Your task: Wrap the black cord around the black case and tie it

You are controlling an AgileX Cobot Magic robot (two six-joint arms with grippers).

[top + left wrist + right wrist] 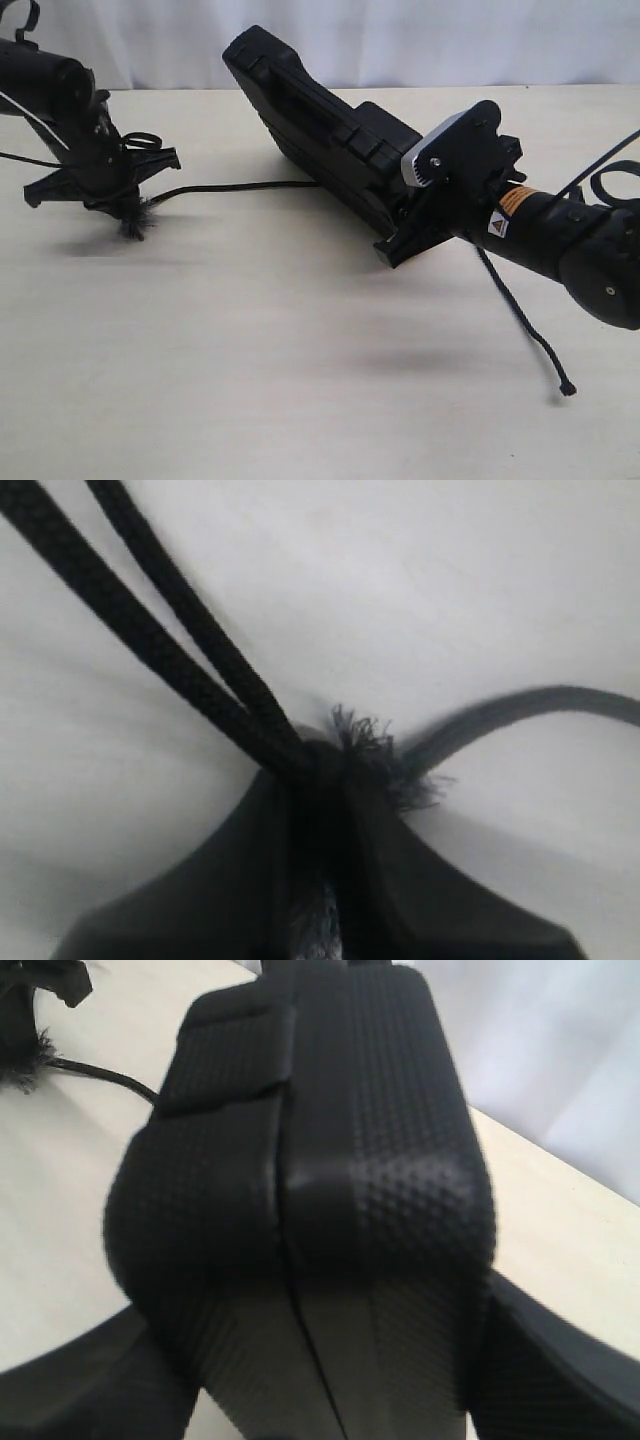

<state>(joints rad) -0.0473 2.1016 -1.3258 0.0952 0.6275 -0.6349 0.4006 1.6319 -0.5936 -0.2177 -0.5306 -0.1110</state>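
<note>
The pale counter (pixel 250 380) carries little else. The black case (pixel 310 120) sits by the middle of the far edge, tilted, its near end raised. My right tool (pixel 400 225) is clamped across that end. My left tool (pixel 318 780), near the left edge, is pinched together on the tufted end of the black cord (pixel 240 186), which runs along the counter to the case.
</note>
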